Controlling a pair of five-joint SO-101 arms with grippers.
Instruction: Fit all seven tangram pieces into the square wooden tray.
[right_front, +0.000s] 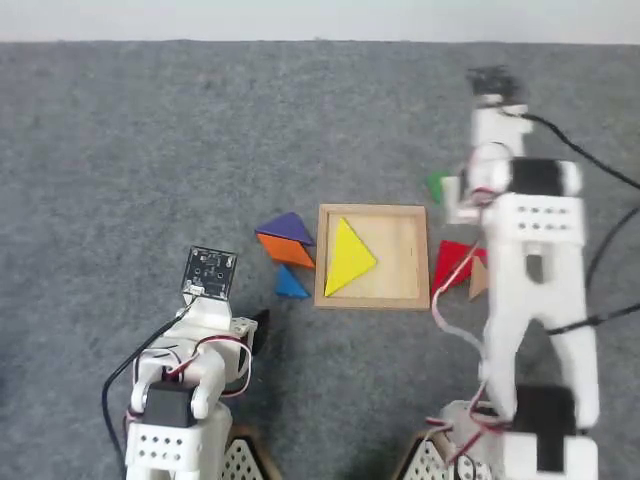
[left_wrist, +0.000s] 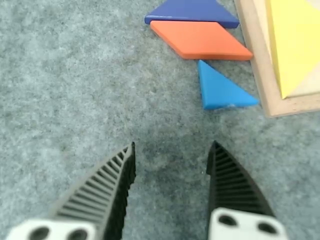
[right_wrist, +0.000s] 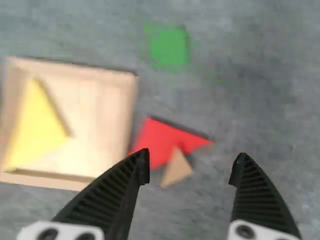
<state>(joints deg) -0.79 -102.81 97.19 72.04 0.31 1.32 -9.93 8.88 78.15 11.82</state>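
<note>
Square wooden tray (right_front: 400, 250), flat yellow triangle (right_front: 348, 256) inside, grey carpet (right_front: 150, 150)

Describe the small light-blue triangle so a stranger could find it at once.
Start at the square wooden tray mid-table, holding a yellow triangle. On its side toward the left arm, three pieces lie in a row. The light-blue triangle is closest to that arm and smaller than the orange parallelogram and dark violet-blue triangle beyond it.
</note>
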